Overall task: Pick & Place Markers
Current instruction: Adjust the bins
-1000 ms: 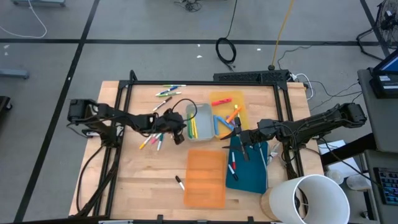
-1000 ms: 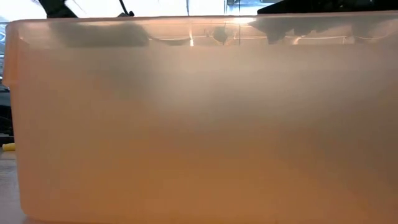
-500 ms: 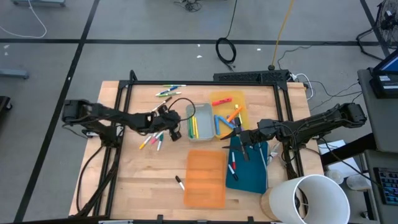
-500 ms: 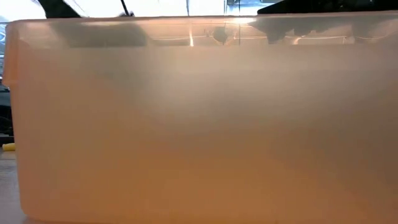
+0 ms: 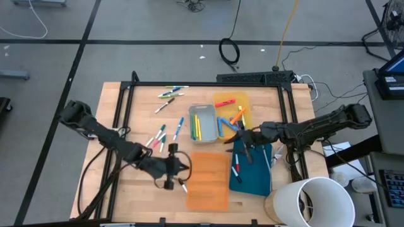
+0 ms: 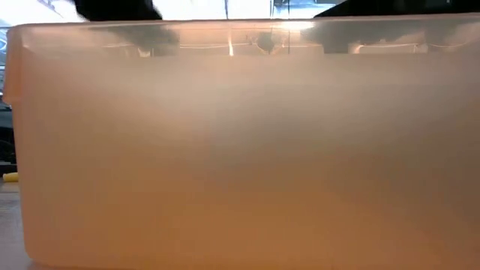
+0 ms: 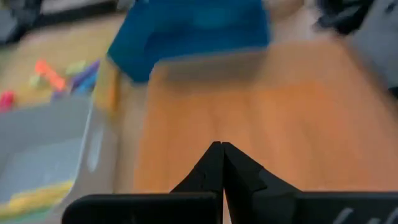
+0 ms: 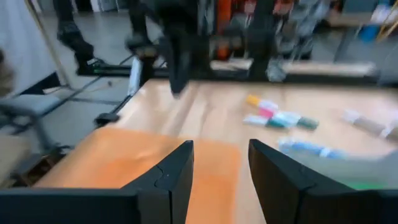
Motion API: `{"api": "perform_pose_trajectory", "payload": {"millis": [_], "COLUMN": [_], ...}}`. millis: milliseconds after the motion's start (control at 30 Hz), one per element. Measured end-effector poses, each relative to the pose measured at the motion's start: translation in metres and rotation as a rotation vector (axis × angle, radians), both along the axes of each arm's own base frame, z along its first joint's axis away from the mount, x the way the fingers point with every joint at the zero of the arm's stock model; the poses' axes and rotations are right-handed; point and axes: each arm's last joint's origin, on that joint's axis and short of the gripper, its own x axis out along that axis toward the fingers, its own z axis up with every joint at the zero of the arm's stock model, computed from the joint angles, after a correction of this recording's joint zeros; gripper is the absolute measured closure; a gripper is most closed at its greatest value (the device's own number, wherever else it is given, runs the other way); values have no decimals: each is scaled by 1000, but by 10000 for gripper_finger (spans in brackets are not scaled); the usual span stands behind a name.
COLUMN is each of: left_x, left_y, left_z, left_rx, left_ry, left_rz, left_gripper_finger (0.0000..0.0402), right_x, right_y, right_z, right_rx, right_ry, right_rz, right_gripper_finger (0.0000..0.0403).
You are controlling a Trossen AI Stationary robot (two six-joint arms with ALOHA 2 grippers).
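A: What sits on the wooden bench [image 5: 126, 195] besides the work pieces?

B: Four trays. A grey tray [image 5: 203, 122] near the centre, a yellow tray [image 5: 246, 107] touching it at three o'clock, an orange tray [image 5: 208, 183] at six o'clock from the grey one, and a blue tray [image 5: 255, 173] just beside the orange one, at its three o'clock.

A: Anything else?

B: A white bucket [image 5: 312, 202] at the bench's five o'clock corner, and a coiled black cable [image 5: 228, 50] on the floor at twelve o'clock. The low view is filled by the orange tray's wall.

Robotics lab/workshop: grey concrete floor [image 5: 158, 60] w/ black tape lines, loose cables [image 5: 228, 50], framed wooden bench [image 5: 145, 195].
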Motion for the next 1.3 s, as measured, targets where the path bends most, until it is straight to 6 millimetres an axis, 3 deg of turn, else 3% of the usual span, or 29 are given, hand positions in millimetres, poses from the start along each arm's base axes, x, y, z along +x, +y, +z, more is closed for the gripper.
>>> {"api": "perform_pose_trajectory", "payload": {"millis": [100,233,367,500,600,733,967,1133,1300], "left_x": [-4,0,9,10,11,23,45,65,88], "left_y": [-6,5,1,-17,-18,-4,29,58,59], "left_z": [7,8,-8,-29,-45,-42,-10,-30,-48], "left_rx": [54,1,-201,-273,-245,-183,-127,-153,-134], "left_ry": [2,23,162,291,353,294,226,307,396], "left_rz": [18,89,-103,-282,-227,-168,-89,-4,-47], "left_gripper_finger": [400,400,401,401,401,401,401,401,401], "right_x": [1,3,5,7,9,13,17,17,18], "right_y": [19,43,52,49,45,38,29,24,22], "right_z": [8,14,14,12,13,17,18,17,17], "right_rx": [23,-83,-158,-195,-210,-199,-211,-230,-231], "right_ry": [114,280,299,298,278,241,225,226,230], "right_rz": [62,87,120,94,62,32,1,-10,-17], "right_gripper_finger": [262,270,278,284,285,285,285,285,285]}}
